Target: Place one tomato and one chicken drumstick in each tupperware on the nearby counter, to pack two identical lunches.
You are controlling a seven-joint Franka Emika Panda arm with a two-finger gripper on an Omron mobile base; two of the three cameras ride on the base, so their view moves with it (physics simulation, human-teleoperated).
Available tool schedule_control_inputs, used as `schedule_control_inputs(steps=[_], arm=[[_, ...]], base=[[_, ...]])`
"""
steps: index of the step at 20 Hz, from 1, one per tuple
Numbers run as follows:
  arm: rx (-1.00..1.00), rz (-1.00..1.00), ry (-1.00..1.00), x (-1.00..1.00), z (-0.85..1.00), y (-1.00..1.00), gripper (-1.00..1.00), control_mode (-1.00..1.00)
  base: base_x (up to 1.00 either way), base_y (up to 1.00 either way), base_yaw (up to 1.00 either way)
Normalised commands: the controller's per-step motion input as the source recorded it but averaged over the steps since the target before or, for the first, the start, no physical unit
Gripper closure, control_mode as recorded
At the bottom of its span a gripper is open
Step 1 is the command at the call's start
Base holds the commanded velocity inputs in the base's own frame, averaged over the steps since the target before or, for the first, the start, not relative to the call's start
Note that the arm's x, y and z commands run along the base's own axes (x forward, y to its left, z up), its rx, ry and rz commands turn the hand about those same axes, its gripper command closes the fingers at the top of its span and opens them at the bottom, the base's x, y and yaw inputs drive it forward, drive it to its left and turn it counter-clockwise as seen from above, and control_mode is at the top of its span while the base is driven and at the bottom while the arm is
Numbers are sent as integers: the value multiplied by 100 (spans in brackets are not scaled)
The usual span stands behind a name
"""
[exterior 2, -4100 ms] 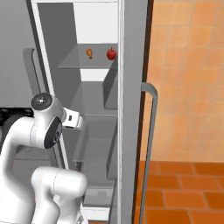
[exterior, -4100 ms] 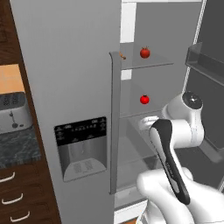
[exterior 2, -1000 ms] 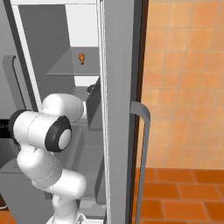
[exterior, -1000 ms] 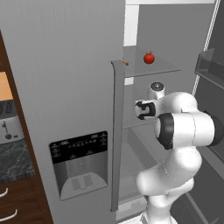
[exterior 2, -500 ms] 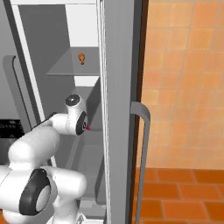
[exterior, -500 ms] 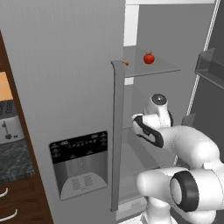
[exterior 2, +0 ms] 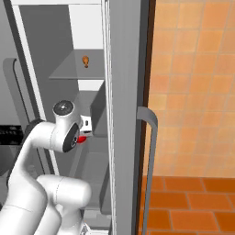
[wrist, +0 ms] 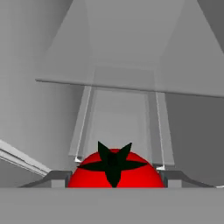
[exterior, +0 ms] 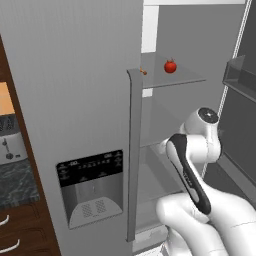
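— Tomato (wrist: 113, 170) in the hand view: where does it sit?
— Right at the bottom centre, red, with its dark green star-shaped calyx facing the camera. It lies between the two finger tips (wrist: 56, 178), one on each side of it, both touching or nearly so.
— So the gripper (wrist: 113, 180) is pinching it?
— It looks closed around the tomato, yes; the tips flank it tightly. Behind it runs a glass shelf (wrist: 131, 85) and the grey back of the fridge.
— What does the right base view show?
— The white arm (exterior 2: 50, 137) reaching into the open fridge, with a bit of red (exterior 2: 81, 139) at the hand, just beside the door (exterior 2: 126, 114). Above, on a glass shelf, stands a drumstick (exterior 2: 85, 60), brown and small.
— And the left base view?
— A second tomato (exterior: 170, 66) sits on the upper shelf (exterior: 187, 77), and a small brown piece, apparently a drumstick (exterior: 143, 71), peeks out at the shelf's left end, behind the closed door's handle (exterior: 132, 150). The arm bends up in front of the open compartment, its hand hidden behind its own links.
— Counter?
— A strip of speckled counter (exterior: 17, 182) at the far left, over brown drawers (exterior: 22, 230) with white handles, with a toaster (exterior: 11, 142) on it. Whether any tupperware stands there I cannot tell.
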Motion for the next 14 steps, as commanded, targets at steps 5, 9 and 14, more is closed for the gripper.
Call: schedule_control_inputs(steps=[5, 9, 14], arm=[[0, 7, 6, -74, 94, 1, 100, -100], [0, 0, 0, -48, 100, -3, 100, -100], [0, 0, 0, -62, 29, 0, 100, 100]], base=[[0, 0, 0], [0, 0, 0], [-20, 0, 0]])
